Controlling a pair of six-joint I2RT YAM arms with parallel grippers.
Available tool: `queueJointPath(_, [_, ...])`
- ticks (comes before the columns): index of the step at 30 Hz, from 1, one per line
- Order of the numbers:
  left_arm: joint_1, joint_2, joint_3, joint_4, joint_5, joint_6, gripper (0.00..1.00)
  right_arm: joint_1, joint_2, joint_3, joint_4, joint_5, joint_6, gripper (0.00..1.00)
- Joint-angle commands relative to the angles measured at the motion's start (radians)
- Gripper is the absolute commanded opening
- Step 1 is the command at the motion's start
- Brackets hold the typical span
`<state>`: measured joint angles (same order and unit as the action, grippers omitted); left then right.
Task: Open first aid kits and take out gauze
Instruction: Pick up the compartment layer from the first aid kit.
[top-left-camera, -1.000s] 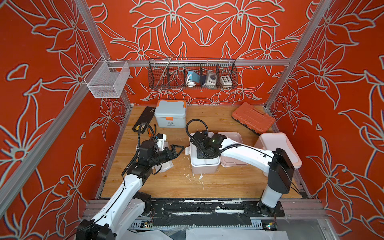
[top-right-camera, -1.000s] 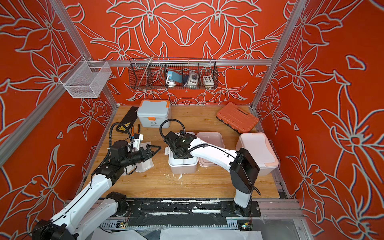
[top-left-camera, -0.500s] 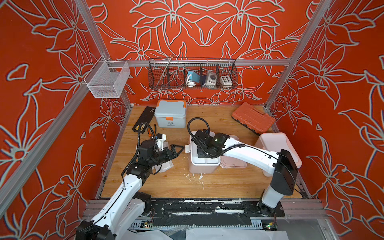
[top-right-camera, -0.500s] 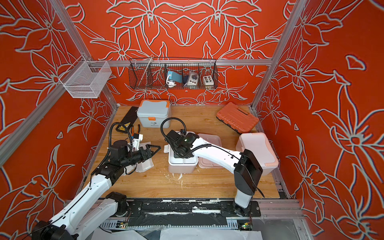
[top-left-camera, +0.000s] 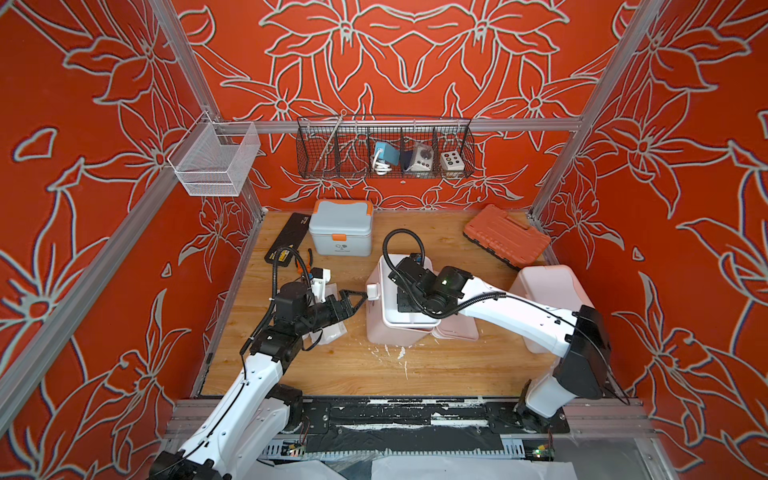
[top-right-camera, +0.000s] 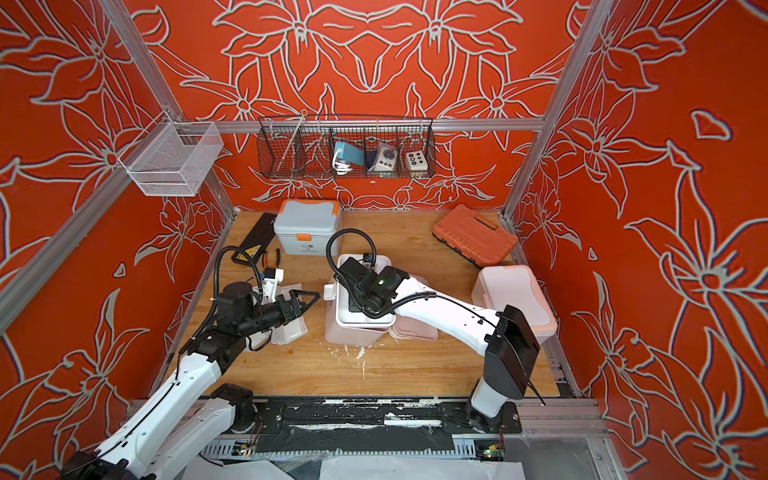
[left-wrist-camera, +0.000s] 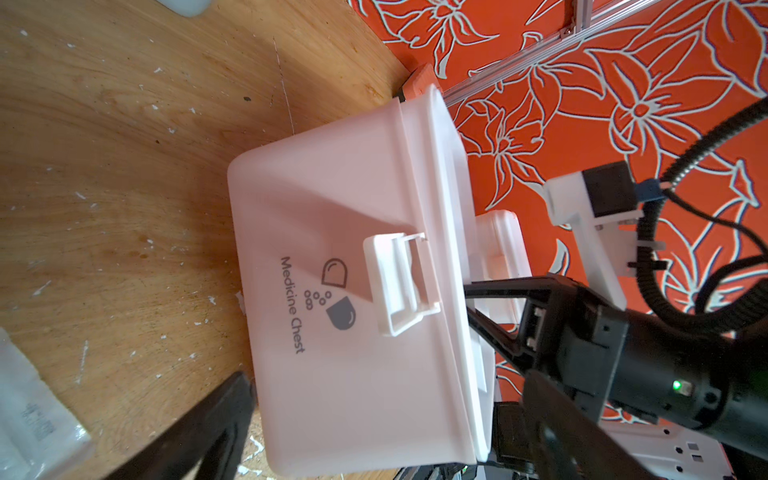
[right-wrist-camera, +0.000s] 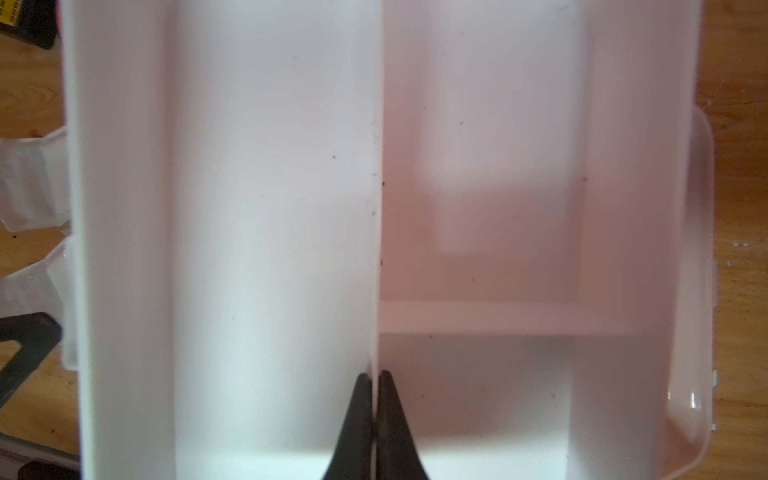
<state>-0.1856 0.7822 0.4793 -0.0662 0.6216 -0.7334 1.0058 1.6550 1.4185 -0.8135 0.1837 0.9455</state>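
The pale pink first aid kit (top-left-camera: 376, 328) stands open at mid-table, its latch (left-wrist-camera: 399, 282) flipped up above the logo. A white divided tray (right-wrist-camera: 270, 208) sits in its top. My right gripper (right-wrist-camera: 376, 376) reaches down into it, shut on the tray's divider wall. My left gripper (top-left-camera: 359, 296) hangs open just left of the latch, holding nothing. Gauze packets (top-right-camera: 291, 330) lie on the wood under my left wrist. The blue-grey kit (top-left-camera: 341, 228) stands closed at the back. The other pale pink kit (top-left-camera: 548, 291) stands closed at the right.
The open kit's lid (top-left-camera: 457, 332) lies beside it on the right. An orange tool case (top-left-camera: 505, 235) leans at the back right. A black case (top-left-camera: 286, 239) and pliers (top-left-camera: 305, 257) lie at the back left. Wire baskets hang on the walls.
My right arm's elbow has swung a little to the right while its gripper stays shut on the tray divider. The open kit has shifted slightly. My left arm has stayed put.
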Motion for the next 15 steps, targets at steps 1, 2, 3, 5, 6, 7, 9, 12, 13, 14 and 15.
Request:
queueJointPath(1, [-0.008, -0.003, -0.016, 0.0, -0.002, 0.012, 0.97, 0.002, 0.055, -0.006, 0.028, -0.041, 0.008, 0.0])
queueJointPath(2, [-0.008, -0.008, -0.017, -0.005, -0.006, 0.016, 0.97, 0.002, 0.069, -0.006, 0.028, -0.048, 0.011, 0.0])
queueJointPath(3, [-0.008, -0.012, -0.019, -0.011, -0.011, 0.021, 0.97, 0.003, 0.078, -0.005, 0.026, -0.05, 0.011, 0.0])
queueJointPath(5, [-0.008, -0.02, -0.024, -0.019, -0.016, 0.026, 0.97, 0.005, 0.099, 0.001, 0.017, -0.043, 0.007, 0.0])
queueJointPath(6, [-0.007, -0.022, -0.028, -0.023, -0.018, 0.029, 0.97, 0.007, 0.109, 0.01, 0.005, -0.041, 0.006, 0.0])
queueJointPath(7, [-0.008, -0.024, -0.03, -0.024, -0.02, 0.031, 0.97, 0.007, 0.125, 0.031, -0.024, -0.033, 0.002, 0.0])
queueJointPath(9, [-0.007, -0.026, -0.04, -0.019, -0.019, 0.029, 0.97, 0.018, 0.152, 0.076, -0.092, 0.019, -0.007, 0.0])
queueJointPath(12, [-0.008, -0.026, -0.058, 0.005, -0.01, 0.015, 0.97, 0.041, 0.182, 0.146, -0.191, 0.117, -0.015, 0.0])
queueJointPath(13, [-0.008, -0.026, -0.066, 0.013, -0.006, 0.008, 0.97, 0.05, 0.191, 0.168, -0.211, 0.139, -0.023, 0.0])
queueJointPath(14, [-0.008, -0.024, -0.069, 0.017, -0.005, 0.008, 0.97, 0.055, 0.202, 0.186, -0.231, 0.155, -0.026, 0.0])
queueJointPath(15, [-0.008, -0.025, -0.07, 0.017, -0.005, 0.009, 0.97, 0.063, 0.216, 0.209, -0.258, 0.18, -0.027, 0.0])
